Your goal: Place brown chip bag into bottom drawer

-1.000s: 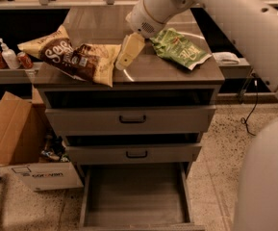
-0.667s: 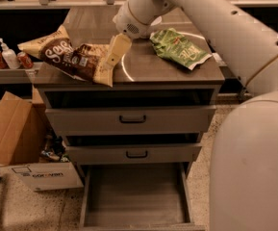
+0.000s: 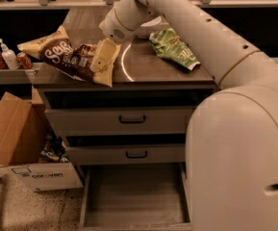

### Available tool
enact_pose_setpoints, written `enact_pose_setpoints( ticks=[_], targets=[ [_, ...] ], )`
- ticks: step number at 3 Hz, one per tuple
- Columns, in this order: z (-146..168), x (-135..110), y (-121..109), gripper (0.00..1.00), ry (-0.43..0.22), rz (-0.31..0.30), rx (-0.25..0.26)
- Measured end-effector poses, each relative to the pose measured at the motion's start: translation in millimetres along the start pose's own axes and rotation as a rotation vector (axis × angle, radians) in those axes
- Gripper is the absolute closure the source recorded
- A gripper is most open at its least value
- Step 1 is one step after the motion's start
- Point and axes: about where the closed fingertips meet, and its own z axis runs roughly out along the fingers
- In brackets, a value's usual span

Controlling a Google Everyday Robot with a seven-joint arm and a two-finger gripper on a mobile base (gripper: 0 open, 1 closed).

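Large white robot arm (image 3: 215,47) is seen reaching in from the right, over the grey wood-grain cabinet top, here the table (image 3: 143,69). Lowest grey wood-grain drawer (image 3: 133,196) is pulled out below the two upper drawers, with its flat bottom exposed.

Crinkled dark-brown chip bag with tan ends and white script (image 3: 64,57) is found on the table's left front part, not yet in the drawer. Its long axis runs from back-left to front-right, and the near tan end sits at the table's front edge.

Tan tool (image 3: 100,61) is placed over the bag's right-hand end, above or touching it; contact can't be confirmed. Whether the tool is open, closed or gripping can't be told.

Key relation: the bulk of the bag lies to the left of the tool in the camera view, so any grasp is judged to be at the bag's end, not at mid-length. The drawer lies straight below and forward of that end.

Green crinkled chip bag (image 3: 174,47) is well apart, on the table's right side.
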Motion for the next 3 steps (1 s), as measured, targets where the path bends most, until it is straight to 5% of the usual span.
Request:
enact_pose_setpoints(
  ticks=[1,3],
  targets=[
    [18,-8,7,0.00,-0.025,-0.006,-0.049],
    [34,-18,21,0.41,-0.039,-0.014,-0.105]
  ],
)
